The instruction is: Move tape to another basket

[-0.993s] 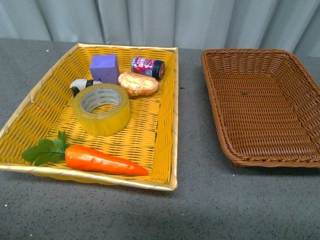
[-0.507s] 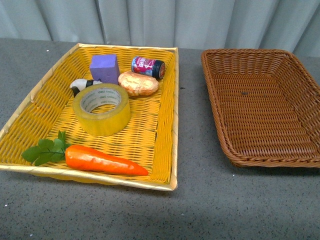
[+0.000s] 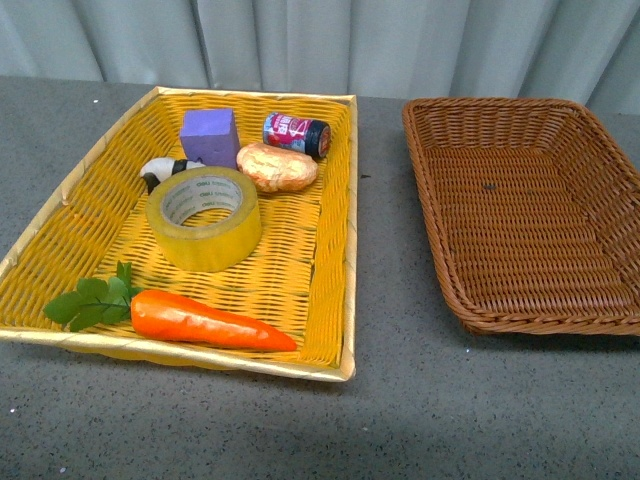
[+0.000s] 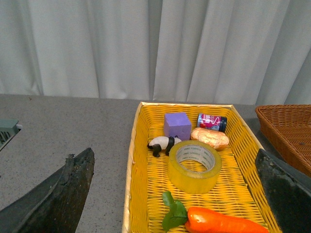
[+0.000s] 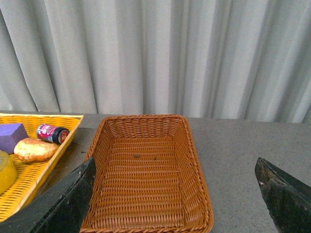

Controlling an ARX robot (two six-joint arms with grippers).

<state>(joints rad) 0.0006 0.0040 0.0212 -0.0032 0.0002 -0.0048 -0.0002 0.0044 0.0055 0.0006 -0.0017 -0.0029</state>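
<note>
The tape (image 3: 204,217), a wide yellowish roll with a white printed core, lies flat in the middle of the bright yellow woven tray (image 3: 90,205). It also shows in the left wrist view (image 4: 195,166). The dark brown wicker basket (image 3: 600,180) stands to the right of the tray and holds nothing; it shows in the lower middle of the right wrist view (image 5: 194,165). My left gripper (image 4: 177,194) is open, raised short of the yellow tray's near end, well short of the tape. My right gripper (image 5: 177,194) is open, raised short of the brown basket. Neither arm shows in the front view.
The yellow tray also holds a purple block (image 3: 209,136), a small red can (image 3: 296,134), a bread-like lump (image 3: 276,167), a black-and-white toy animal (image 3: 162,170) and an orange carrot (image 3: 205,320) with green leaves. Grey tabletop (image 3: 400,400); curtain behind.
</note>
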